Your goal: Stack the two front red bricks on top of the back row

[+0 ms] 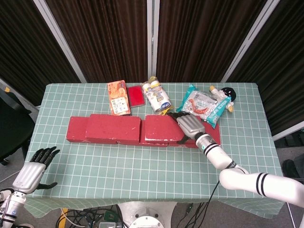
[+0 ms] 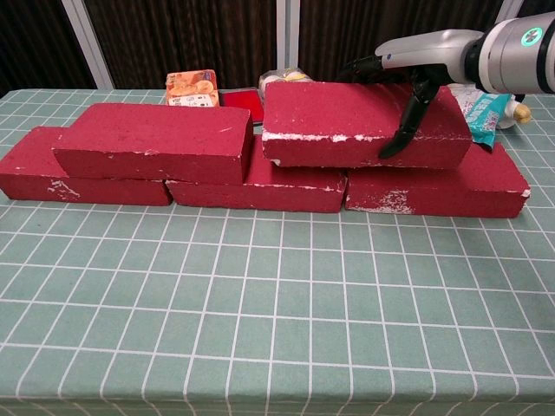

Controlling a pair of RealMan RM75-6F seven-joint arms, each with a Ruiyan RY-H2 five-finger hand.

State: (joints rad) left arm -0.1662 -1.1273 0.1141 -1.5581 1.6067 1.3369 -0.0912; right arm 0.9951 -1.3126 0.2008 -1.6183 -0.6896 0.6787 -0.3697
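The second red brick (image 2: pixel 360 123) is held over the back row (image 2: pixel 260 178), straddling the joint between the middle and right-hand bricks of that row. It does not bear on them yet; its underside is still held above their tops. The straddle looks deliberate: it bonds across a joint as the first stacked brick (image 2: pixel 154 141) does further left, over the left-hand joint.

The right hand (image 2: pixel 416 65) grasps the brick at its right end, palm over the top face, fingers over the back edge and the thumb (image 2: pixel 401 130) hooked down the front face. That pinch from front to back is what lets it carry a flat, heavy slab level. In my judgement the task is all but complete: 1 brick is up, the second is held over the row, and only lowering, release and a straight withdrawal remain. The risk is dragging the brick forward off the row as the thumb clears.

The left hand (image 1: pixel 33 172) is idle at the near left table edge, holding nothing, fingers apart.

Behind the row lie a snack box (image 1: pixel 118 97), a red flat packet (image 1: pixel 136 96), a bundle of small bottles (image 1: pixel 157 97) and a teal food bag (image 1: pixel 204 104), all clear of the stacking line on the green checked cloth (image 1: pixel 142 166).
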